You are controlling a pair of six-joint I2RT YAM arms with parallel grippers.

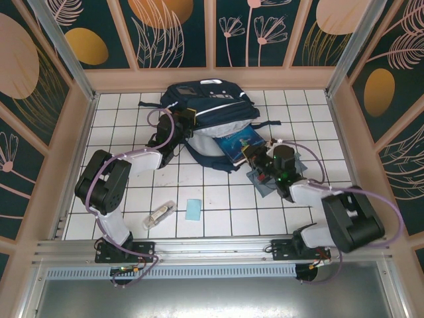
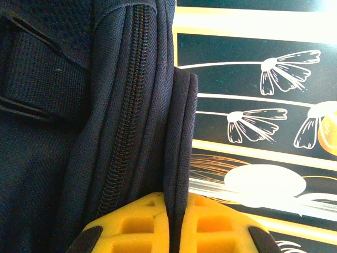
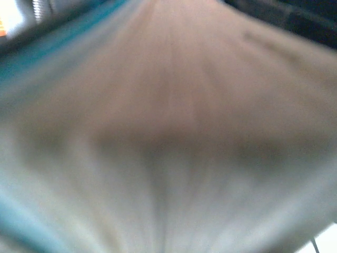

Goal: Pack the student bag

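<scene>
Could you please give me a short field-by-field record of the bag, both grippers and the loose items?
bag: student bag, far middle of the tiled table, opening toward the arms
left gripper: shut on a fold of bag fabric beside the zipper
right gripper: shut on the blue book at the bag's opening
loose items: light blue card, pale wrapped item, near the front
progress: book not yet fully inside
</scene>
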